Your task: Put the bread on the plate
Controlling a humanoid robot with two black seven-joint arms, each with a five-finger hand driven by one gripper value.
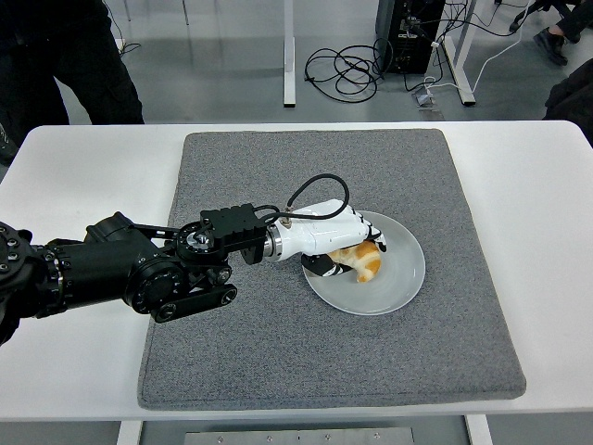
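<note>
I see the left arm (139, 269) reaching in from the left edge, across the table (74, 176) and onto the grey mat (306, 362), its black forearm giving way to a white hand (338, 243) with a black cable looped over the wrist. The hand sits over the left part of the plate (398, 278), a shallow round pale-grey dish lying on the mat right of centre. In the plate I see one item only: the bread (363, 262), a golden-brown roll with a paler patch, lying on the plate's left half, just under the hand. The white fingers (371, 230) are curled down over the top of the bread and a dark part of the hand shows beneath its left end, but the hand is now opening around the bread, with the bread resting on or just at the plate's surface; I cannot tell whether the roll's weight is on the dish or carried by the fingers. The right half of the plate is bare. The mat lies square on the table and covers most of its middle. The right arm does not show in this view. Beyond the table's far edge I see a grey floor with coiled black cables (347, 65) and white desk legs, and a person in dark clothing (65, 56) stands at the upper left.
</note>
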